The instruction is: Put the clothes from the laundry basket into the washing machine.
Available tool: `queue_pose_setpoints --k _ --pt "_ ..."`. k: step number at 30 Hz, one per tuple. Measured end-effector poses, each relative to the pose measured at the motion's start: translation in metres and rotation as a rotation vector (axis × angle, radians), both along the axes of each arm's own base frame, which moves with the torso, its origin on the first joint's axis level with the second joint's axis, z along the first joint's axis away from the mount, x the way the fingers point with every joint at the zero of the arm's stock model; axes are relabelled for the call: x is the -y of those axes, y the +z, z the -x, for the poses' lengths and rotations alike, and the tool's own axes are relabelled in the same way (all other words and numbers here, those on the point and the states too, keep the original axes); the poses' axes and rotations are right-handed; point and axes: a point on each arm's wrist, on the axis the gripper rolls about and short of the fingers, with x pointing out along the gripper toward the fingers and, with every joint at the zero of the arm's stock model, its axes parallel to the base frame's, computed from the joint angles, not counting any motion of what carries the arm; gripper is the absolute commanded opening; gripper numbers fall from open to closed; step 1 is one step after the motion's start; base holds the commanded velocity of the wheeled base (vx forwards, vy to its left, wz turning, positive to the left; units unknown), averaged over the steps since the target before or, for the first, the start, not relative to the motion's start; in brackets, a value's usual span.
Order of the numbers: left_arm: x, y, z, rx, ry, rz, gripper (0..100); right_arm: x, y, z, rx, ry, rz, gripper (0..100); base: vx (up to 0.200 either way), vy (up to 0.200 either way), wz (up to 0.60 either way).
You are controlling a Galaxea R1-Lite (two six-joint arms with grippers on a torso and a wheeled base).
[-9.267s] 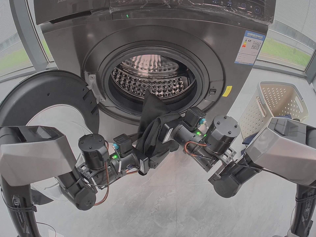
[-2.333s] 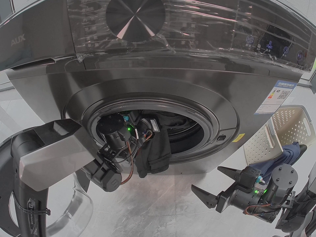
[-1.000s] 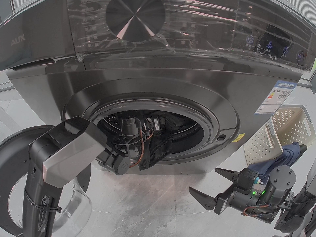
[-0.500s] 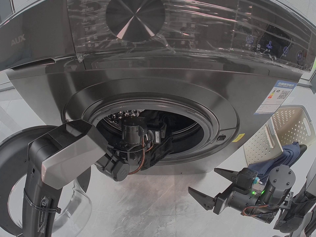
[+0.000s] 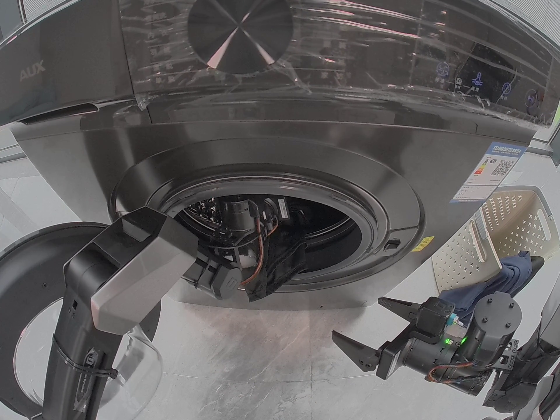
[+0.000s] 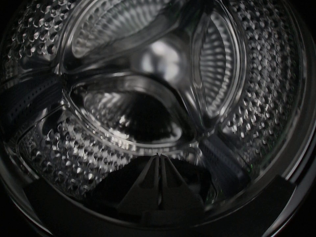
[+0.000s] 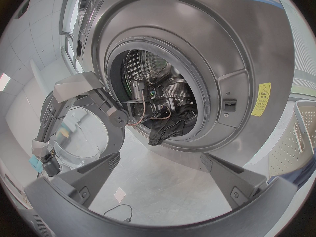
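**Black garment halfway over the door lip**

Past the swung-open door [image 5: 35, 275], the left pincer [image 6: 159, 157] sits inside the drum [image 6: 158, 60] with its fingers pressed together. I cannot tell whether cloth is pinched between them. The black garment [image 5: 280, 266] drapes over the washing machine's [image 5: 350, 147] door lip, partly outside. It should go deeper and lower before release, so no tail rests on the seal. About as much of it hangs out as two seconds ago. The right pincer [image 5: 359, 319] hangs spread wide near the laundry basket [image 5: 513, 217], which holds a blue garment [image 5: 507, 278].
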Motion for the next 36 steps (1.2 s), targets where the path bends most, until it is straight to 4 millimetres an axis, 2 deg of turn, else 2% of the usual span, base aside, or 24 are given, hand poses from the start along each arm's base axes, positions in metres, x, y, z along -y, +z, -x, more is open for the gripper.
queue_pose_setpoints --k 6,9,10,14,19,29,33,36 --pt "0.003 0.018 -0.017 0.107 0.024 0.07 0 0.001 -0.002 0.0 -0.015 -0.002 0.014 100 0.0 0.0 0.0" --pt "0.007 0.025 -0.019 0.156 0.027 0.106 0 0.0 -0.001 0.0 -0.01 0.001 0.006 100 0.0 0.0 0.0" --pt "0.007 0.024 -0.019 0.155 0.028 0.106 100 0.0 -0.001 0.0 -0.007 -0.001 0.001 100 0.0 0.0 0.0" --pt "0.006 0.018 -0.018 0.138 0.032 0.098 100 -0.001 0.0 -0.001 -0.006 0.0 -0.001 100 0.0 0.0 0.0" --pt "0.005 0.005 -0.007 0.063 0.024 0.053 100 -0.001 -0.001 -0.001 -0.005 0.0 -0.002 100 0.0 0.0 0.0" --pt "-0.006 -0.033 0.035 -0.15 -0.01 -0.09 100 -0.001 -0.004 0.0 -0.018 0.006 0.01 100 0.0 0.0 0.0" --pt "-0.01 -0.037 0.048 -0.203 -0.025 -0.141 100 0.0 -0.006 0.002 -0.028 0.016 0.018 100 0.0 0.0 0.0" --pt "-0.011 -0.037 0.051 -0.214 -0.03 -0.157 100 -0.001 -0.008 0.003 -0.032 0.02 0.022 100 0.0 0.0 0.0"
